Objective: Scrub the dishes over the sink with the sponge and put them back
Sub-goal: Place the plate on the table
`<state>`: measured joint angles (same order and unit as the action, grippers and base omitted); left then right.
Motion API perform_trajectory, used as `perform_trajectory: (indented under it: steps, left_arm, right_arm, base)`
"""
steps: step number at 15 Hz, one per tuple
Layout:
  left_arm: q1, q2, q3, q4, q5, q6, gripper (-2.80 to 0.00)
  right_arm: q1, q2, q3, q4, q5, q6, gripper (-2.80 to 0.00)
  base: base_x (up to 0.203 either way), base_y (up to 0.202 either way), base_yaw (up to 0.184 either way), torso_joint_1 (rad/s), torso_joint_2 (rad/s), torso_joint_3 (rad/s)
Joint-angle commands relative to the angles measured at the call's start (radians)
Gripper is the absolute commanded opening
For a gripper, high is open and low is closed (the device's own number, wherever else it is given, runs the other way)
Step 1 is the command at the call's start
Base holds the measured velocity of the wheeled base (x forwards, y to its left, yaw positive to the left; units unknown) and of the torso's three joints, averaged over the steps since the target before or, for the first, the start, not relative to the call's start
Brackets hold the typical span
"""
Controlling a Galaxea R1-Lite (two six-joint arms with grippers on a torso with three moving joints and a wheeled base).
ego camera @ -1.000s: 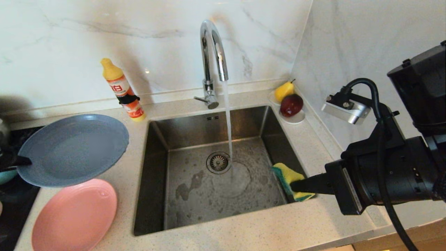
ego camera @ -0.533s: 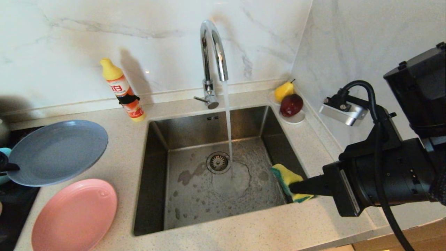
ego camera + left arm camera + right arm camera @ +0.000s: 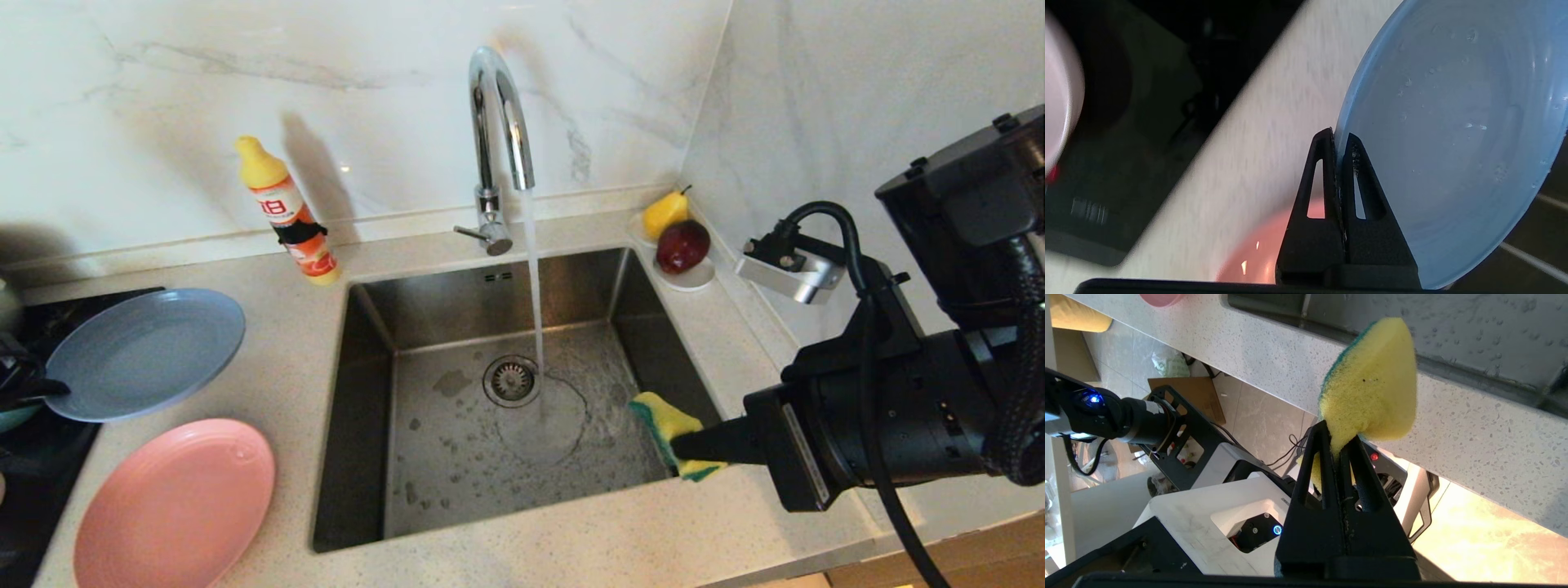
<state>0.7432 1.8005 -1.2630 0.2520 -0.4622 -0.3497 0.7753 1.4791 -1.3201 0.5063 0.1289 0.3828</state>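
Left gripper [image 3: 1337, 141] clamped on grey-blue plate [image 3: 147, 351] rim, far left over counter [image 3: 571, 547]; right gripper [image 3: 1338, 435] pinching sponge [image 3: 668, 420] above sink [image 3: 367, 343] right edge; tap [image 3: 498, 106] running; pink plate [image 3: 175, 502], soap bottle [image 3: 286, 211], fruit saucer [image 3: 690, 282] nearby.

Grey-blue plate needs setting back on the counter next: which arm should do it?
Left. The left gripper is clamped on the grey-blue plate's rim above the counter; the right gripper holds the sponge.

grey-blue plate [image 3: 145, 353] held, perhaps above counter | yellow sponge [image 3: 668, 420] over sink [image 3: 371, 343] edge
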Motion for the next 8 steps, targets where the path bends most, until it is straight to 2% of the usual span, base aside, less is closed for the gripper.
perform_trajectory:
  steps: [1, 4, 8]
  left_arm:
    - [-0.001, 0.117, -0.093, 0.009, -0.008, -0.009, -2.8]
    - [-0.005, 0.189, -0.187, 0.012, -0.011, -0.03, -2.8]
    - [-0.041, 0.28, -0.283, 0.011, -0.007, -0.024, -2.8]
  right_arm:
    - [0.001, 0.002, 0.007, 0.003, 0.002, 0.002, -2.8]
    - [-0.001, 0.003, 0.021, 0.003, 0.013, 0.002, -2.8]
    - [-0.001, 0.001, 0.053, -0.046, 0.021, 0.001, -2.8]
  base:
    - [0.0, 0.0, 0.0, 0.0, 0.0, 0.0]
    - [0.0, 0.0, 0.0, 0.0, 0.0, 0.0]
    - [0.0, 0.0, 0.0, 0.0, 0.0, 0.0]
